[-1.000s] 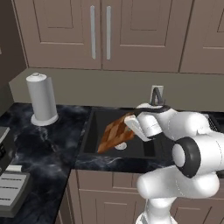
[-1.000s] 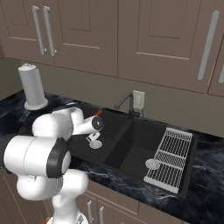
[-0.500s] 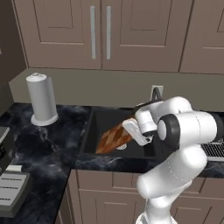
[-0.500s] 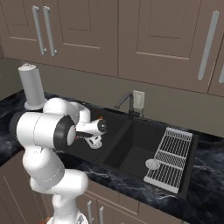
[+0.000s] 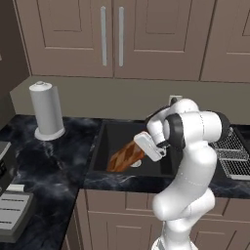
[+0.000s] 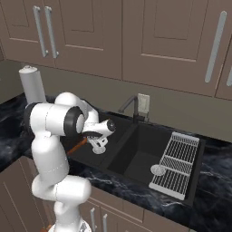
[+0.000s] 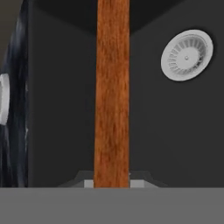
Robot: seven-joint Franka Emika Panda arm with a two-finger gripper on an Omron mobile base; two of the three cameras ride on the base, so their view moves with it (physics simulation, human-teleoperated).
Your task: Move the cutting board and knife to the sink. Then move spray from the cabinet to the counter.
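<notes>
My gripper (image 5: 142, 150) is shut on one end of the cutting board (image 5: 125, 156), a brown wooden board that slopes down to the left inside the black sink (image 5: 111, 133). In the hand view the cutting board (image 7: 112, 96) runs edge-on straight away from my gripper (image 7: 112, 182) over the sink floor (image 7: 175, 131). From the right, the board (image 6: 77, 146) pokes out past my gripper (image 6: 89, 138) into the left basin. The knife and spray are out of view. The brown wall cabinet (image 5: 112, 34) has its doors closed. The black veined counter (image 5: 53, 156) surrounds the sink.
A white paper-towel roll (image 5: 46, 110) stands on the counter left of the sink. A grey dish rack (image 6: 174, 163) lies over the sink's right side. The faucet (image 6: 131, 106) rises at the back. A white drain (image 7: 187, 55) sits in the basin floor.
The arm has folded more upright over the sink's front edge, and the board has sunk a little lower into the basin, still held.
</notes>
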